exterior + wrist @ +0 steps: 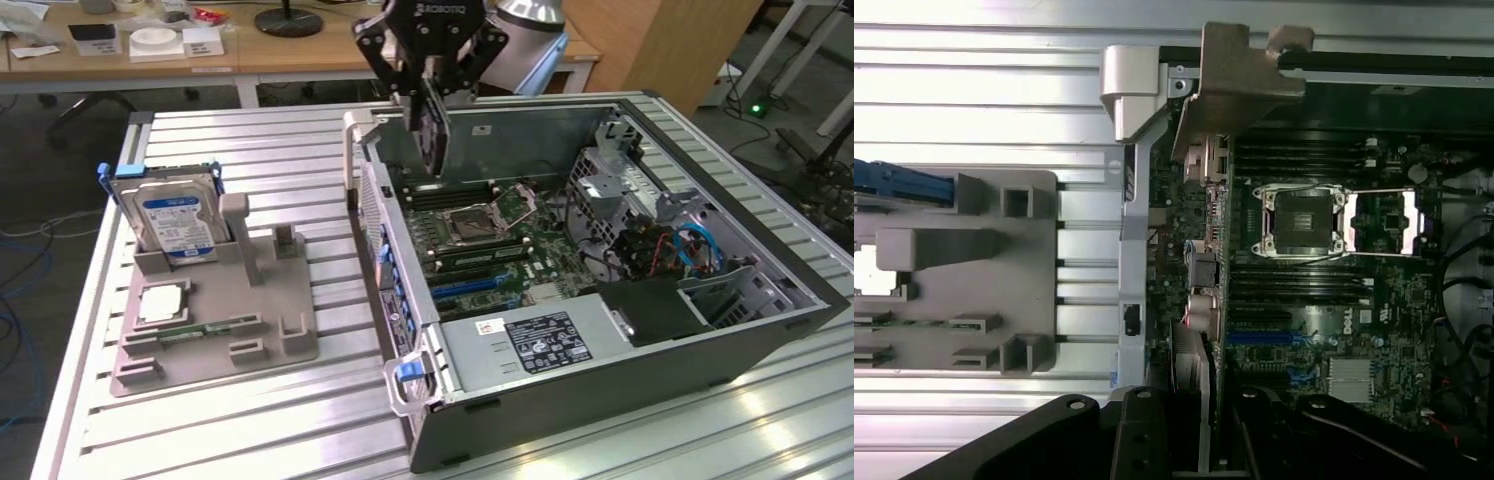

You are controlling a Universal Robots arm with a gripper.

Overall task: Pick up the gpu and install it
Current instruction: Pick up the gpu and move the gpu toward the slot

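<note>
Exterior view, gripper [430, 92]: is hanging over the far end of the open computer case [601, 400], and its fingers are clamping the top edge of the gpu [431, 140].
Exterior view, gpu: is hanging on edge below the fingers as a dark, thin card. Its lower end is still above the motherboard, close to the wall on the exterior view's left.
Exterior view, processor socket [487, 215]: is lying on the motherboard, just nearer than the gpu and toward the exterior view's right.
Exterior view, power supply [534, 342]: is sitting at the near end of the case.
Exterior view, fixture tray [267, 340]: is lying on the slatted table [267, 430] at the exterior view's left of the case, well apart from the gpu.
Exterior view, hard drive [174, 218]: is standing upright at the far end of the tray, showing its blue label.
Exterior view, memory stick [207, 328]: is lying flat in the near part of the tray.
Wrist view, gripper [1204, 440]: its black fingers are closed on the gpu [1206, 270].
Wrist view, gpu: is running edge-on away from the fingers, between the case wall and the processor socket [1304, 220].
Wrist view, fixture tray [1004, 290]: is lying outside the case wall, with the hard drive [904, 185] showing blue at its edge.
</note>
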